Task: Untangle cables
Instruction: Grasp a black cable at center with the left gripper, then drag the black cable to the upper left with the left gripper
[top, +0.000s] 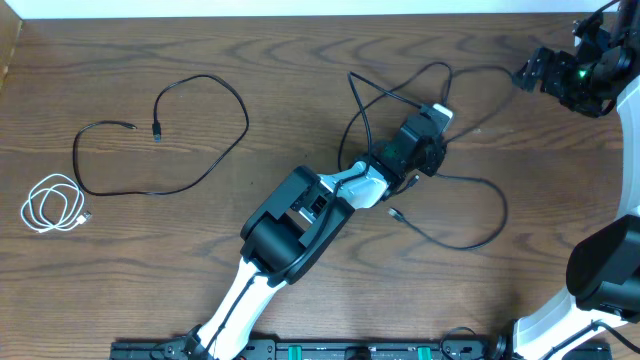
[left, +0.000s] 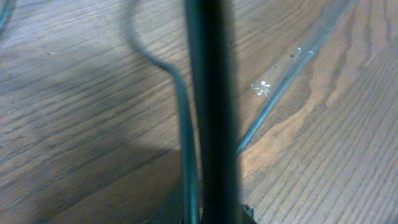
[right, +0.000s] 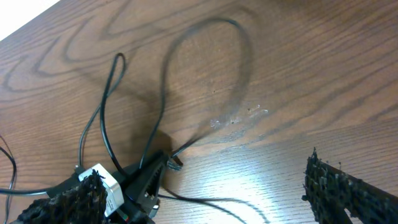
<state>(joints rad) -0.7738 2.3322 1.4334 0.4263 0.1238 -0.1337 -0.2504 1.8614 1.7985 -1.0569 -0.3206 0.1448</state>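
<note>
Strands of a black cable (left: 211, 93) run together at my left jaws (top: 437, 117), which are clamped on one, so pulling up may drag the neighbour just beside them and tighten the tangle, while my right jaws (top: 530, 72) stand wide, empty, well apart.

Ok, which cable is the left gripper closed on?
The tangled black cable right of centre; the looped black cable and white coil lie far left, untouched.

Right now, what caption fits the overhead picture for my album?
The left arm, jaws shut on the tangled black cable; a loose black cable and coiled white cable lie apart.
</note>
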